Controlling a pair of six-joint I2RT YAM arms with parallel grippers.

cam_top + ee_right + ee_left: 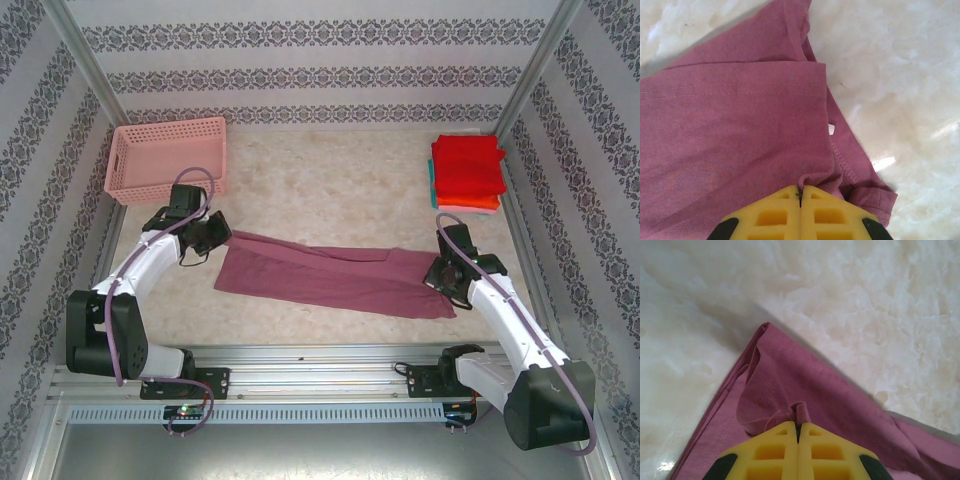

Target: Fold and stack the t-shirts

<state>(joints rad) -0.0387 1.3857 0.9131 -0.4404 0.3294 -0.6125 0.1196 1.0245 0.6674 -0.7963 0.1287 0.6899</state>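
Observation:
The maroon-plum t-shirt (330,278) lies folded into a long band across the middle of the table, print hidden. My left gripper (213,236) is shut on its left end; in the left wrist view the yellow fingers (775,452) pinch a small pleat of the maroon cloth (805,385). My right gripper (441,272) is shut on the right end, where its yellow fingers (777,215) clamp a ridge of the shirt (740,130) beside a hemmed edge. A stack of folded shirts, red (467,163) on top with orange and teal under it, sits at the back right.
A pink lattice basket (166,157) stands at the back left. Patterned walls close in the table on three sides. Bare marbled tabletop (330,190) lies between the basket and the folded stack.

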